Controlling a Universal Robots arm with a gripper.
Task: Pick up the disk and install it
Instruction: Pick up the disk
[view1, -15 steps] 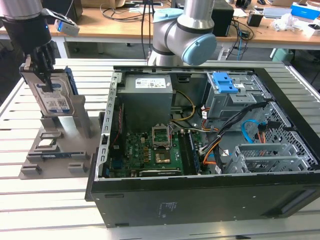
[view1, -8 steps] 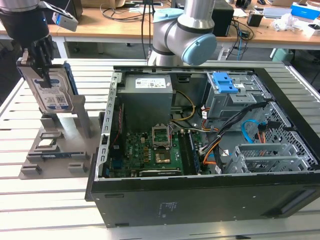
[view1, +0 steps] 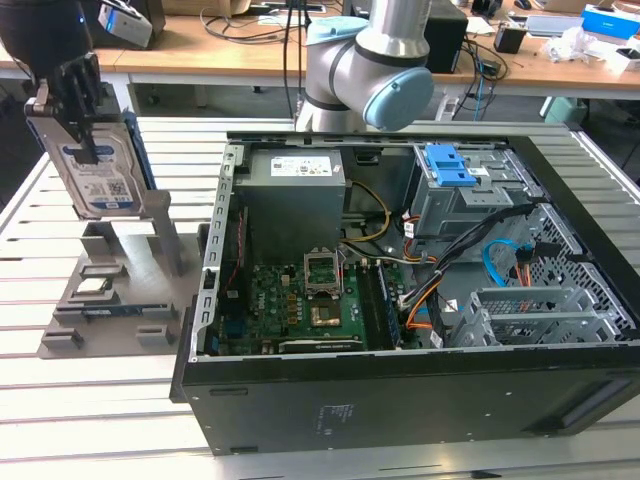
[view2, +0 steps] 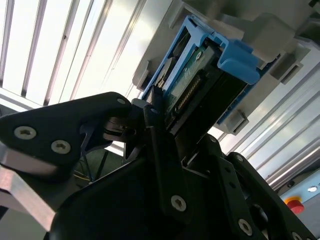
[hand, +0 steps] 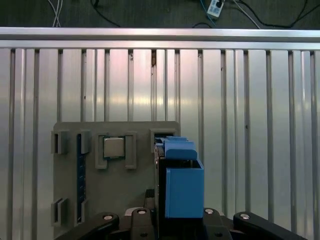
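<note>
Pickup stage, I reckon: pincer (view1: 82, 135) clamped the disk (view1: 105, 185) upright over its stand (view1: 130, 240); case (view1: 400, 400) sat well apart, install not done.

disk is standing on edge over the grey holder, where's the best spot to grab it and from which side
Take the upper end, pinching across the two broad flat faces, and come straight down from above. The disk stands upright over the grey holder, so its top is free and its flat faces suit parallel fingers. The gripper appears to hold it just this way.
</note>
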